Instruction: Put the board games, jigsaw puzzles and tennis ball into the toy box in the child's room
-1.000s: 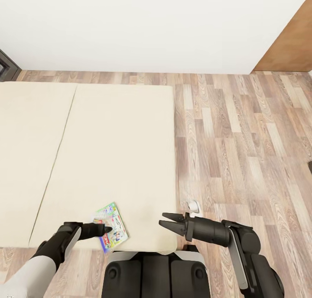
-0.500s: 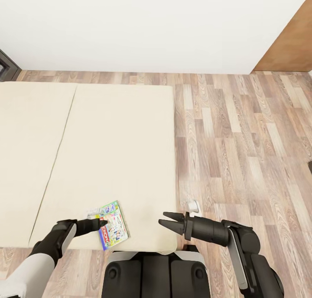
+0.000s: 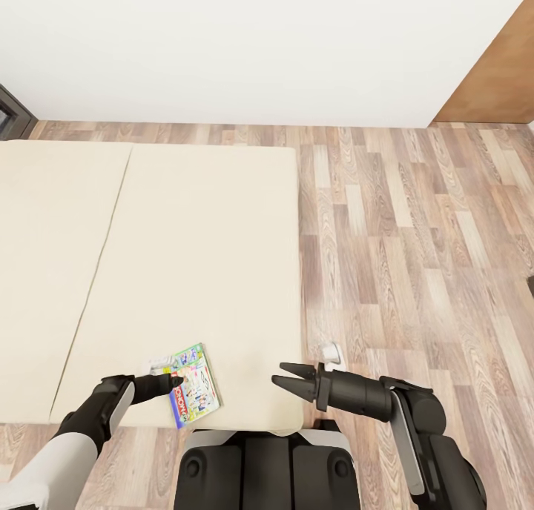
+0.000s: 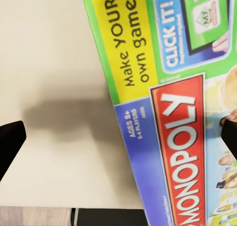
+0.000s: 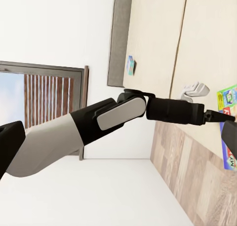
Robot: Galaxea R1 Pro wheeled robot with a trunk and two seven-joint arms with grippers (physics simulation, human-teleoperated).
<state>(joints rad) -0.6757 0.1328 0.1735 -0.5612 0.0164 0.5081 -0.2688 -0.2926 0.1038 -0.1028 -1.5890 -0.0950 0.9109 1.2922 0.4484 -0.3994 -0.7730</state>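
Head view: green Monopoly board game [image 3: 194,385] flat on the beige bed [image 3: 185,258], close to the mattress's near edge and toward its foot-side corner. Long axis running away from the robot, tilted a little so the far end leans toward the bed's central seam. Left gripper [image 3: 172,383] low over the mattress, tips at the box's seam-side long edge, about midway along it. Whether touching or just beside the edge, cannot tell. Something small and pale just beyond the tips on the bed, too small to name. Right gripper [image 3: 286,377] over the mattress's near corner, on the other side of the box and well apart from it, jaws spread, holding nothing. Left arm clearly the nearer one.

Left wrist view: box [image 4: 173,107] large in frame, red "MONOPOLY" banner running along its length, bare mattress beside its long edge. Two dark fingertips [image 4: 9,142] at opposite borders of the picture, wide apart, nothing pinched between them. The box edge falling within that gap, roughly midway between the two fingers. Judged: a grasp across this long edge needs the jaws to straddle the thin side, not the broad face.

Right wrist view: left arm stretched along the bed's near edge, a corner of the green box [image 5: 226,98] at its tip. Farther up the bed, near the grey headboard, a small blue box [image 5: 130,65], likely the second board game. Right gripper's own fingertips dark at the picture's borders, apart.
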